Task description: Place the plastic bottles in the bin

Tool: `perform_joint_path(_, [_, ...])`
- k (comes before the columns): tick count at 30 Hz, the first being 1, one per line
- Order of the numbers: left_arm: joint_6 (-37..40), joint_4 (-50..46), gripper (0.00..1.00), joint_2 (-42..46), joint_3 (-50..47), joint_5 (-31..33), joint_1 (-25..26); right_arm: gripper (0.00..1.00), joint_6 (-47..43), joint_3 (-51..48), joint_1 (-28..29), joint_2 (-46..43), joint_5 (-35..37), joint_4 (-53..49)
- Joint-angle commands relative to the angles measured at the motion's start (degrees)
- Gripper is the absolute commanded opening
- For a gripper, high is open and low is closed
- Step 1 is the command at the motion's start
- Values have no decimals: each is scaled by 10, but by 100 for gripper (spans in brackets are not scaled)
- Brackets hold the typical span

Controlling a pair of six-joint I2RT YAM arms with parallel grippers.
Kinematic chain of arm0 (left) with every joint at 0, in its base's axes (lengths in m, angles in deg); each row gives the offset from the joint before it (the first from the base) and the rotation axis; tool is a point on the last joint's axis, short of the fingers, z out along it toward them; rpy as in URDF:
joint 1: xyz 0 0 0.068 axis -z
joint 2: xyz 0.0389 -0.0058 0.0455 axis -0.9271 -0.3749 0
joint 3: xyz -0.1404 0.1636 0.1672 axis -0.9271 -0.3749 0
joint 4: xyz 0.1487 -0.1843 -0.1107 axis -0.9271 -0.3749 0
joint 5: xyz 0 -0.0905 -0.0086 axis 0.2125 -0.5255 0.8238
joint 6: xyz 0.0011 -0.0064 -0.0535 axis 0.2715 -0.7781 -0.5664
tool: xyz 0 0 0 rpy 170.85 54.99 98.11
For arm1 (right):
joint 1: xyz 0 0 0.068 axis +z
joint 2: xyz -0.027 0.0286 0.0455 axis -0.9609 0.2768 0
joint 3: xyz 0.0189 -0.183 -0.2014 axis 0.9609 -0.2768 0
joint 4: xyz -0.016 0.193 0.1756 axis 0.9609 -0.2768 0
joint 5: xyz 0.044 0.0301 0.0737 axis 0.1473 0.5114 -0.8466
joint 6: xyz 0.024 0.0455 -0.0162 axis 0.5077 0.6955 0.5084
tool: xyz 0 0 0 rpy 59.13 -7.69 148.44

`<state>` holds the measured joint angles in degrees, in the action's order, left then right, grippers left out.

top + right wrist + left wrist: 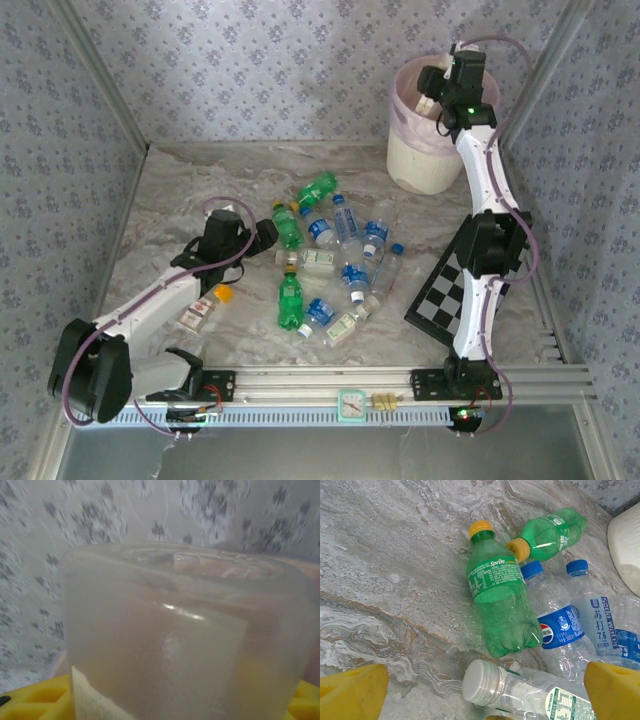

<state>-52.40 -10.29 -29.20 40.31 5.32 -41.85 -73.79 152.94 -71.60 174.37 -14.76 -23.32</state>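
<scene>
Right, top view: my right claw (436, 95), half closed on a pale bottle (428, 104), hangs over the bin (420, 165) at 1 o'clock. Dropped off-centre, the bottle may clip the rim and bounce out. Left wrist: left claw (484, 692) wide open, empty, above a green bottle (500, 600), cap toward 11, base toward 5. Right wrist: pale bottle gripped, axis unclear.
</scene>
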Motion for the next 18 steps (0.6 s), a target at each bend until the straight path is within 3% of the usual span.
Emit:
perform_joint_path(1, [0, -15, 100, -13, 25, 1, -2, 49, -10, 24, -2, 16, -13, -50])
perform_joint_path(8, [-4, -13, 100, -21, 27, -14, -2, 55, -10, 43, -3, 41, -18, -77])
perform_joint_path(18, [-4, -18, 100, -15, 23, -14, -2, 87, -12, 84, -3, 40, -19, -90])
